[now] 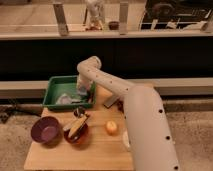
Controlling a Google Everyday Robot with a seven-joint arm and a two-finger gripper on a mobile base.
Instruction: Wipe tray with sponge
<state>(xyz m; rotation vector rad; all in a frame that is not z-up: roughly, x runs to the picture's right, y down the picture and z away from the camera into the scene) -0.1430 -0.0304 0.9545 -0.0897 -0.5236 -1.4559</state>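
The green tray (57, 86) sits at the back left of the wooden table. My white arm reaches from the right over its right side, and my gripper (81, 94) is down inside the tray near its right wall. A pale lump (66, 99) lies on the tray floor just left of the gripper; I cannot tell if it is the sponge or whether the gripper touches it.
A round purple bowl (46, 130) stands at the front left. A dark red bowl (76, 131) holding utensils is beside it. An orange fruit (111, 127) lies mid-table. A dark flat object (111, 101) lies right of the tray. The table's front edge is near.
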